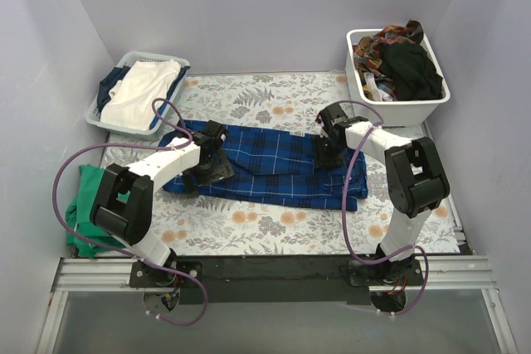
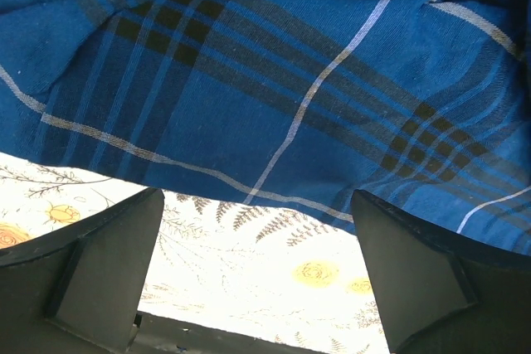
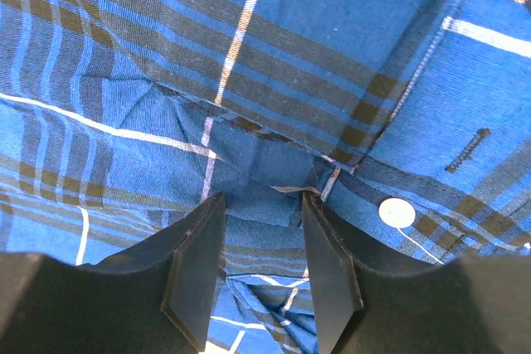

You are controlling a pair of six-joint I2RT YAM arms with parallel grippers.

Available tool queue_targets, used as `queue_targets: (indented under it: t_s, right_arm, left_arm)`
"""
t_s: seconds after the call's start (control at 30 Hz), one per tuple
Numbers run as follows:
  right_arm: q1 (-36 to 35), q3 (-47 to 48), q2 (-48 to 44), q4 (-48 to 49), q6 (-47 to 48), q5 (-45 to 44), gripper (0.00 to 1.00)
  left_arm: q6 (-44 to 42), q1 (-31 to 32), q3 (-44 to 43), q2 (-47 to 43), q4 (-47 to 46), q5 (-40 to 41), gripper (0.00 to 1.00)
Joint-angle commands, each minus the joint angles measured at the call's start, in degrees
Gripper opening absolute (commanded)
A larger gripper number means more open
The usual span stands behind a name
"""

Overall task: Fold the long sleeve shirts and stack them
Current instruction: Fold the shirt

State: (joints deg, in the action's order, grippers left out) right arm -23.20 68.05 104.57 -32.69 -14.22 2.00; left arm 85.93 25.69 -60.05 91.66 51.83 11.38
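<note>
The shirt [image 1: 265, 163] lies flat across the bench [image 1: 274, 230], stretched from 9 to 3 o'clock. Left fingers [image 2: 99, 271] stand wide over its 6 o'clock hem; closing there could snag the floral cover [image 2: 249, 263] too. Right fingers [image 3: 195, 271], half-narrowed, straddle a pucker by a button [image 3: 396, 212] that only this wrist view shows. Whether they pinch it, I cannot tell. A one-layer pinch would skew the fold.

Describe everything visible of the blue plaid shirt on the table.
The blue plaid shirt is soft cloth, dark blue with black bands and thin white lines, a white button showing. It lies spread, wrinkled, across the floral table cloth. The open left gripper hovers at its edge; the right gripper straddles a bunched fold.
</note>
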Motion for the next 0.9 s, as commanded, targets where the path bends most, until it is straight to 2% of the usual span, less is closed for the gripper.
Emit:
queue_targets:
  t_s: [0.0, 0.4, 0.73, 0.87]
  right_arm:
    - [0.35, -5.38, -1.03, -1.50, -3.36, 2.83, 0.51]
    - [0.35, -14.17, -8.41, -3.35, -4.85, 5.73, 0.51]
    - [0.09, -16.72, -12.81, -3.79, -4.33, 5.12, 0.51]
    - [0.00, -16.81, -14.74, -4.05, -4.33, 5.64, 0.51]
  left_arm:
    - [0.03, -0.12, -2.08, -0.69, -0.51, 0.31, 0.98]
    - [0.91, -0.20, 0.82, 0.71, -0.85, -1.62, 0.98]
    - [-0.41, -0.47, -5.77, 11.61, -5.60, -2.85, 0.98]
    - [-2.60, -1.08, -12.01, 17.84, -5.52, -1.63, 0.98]
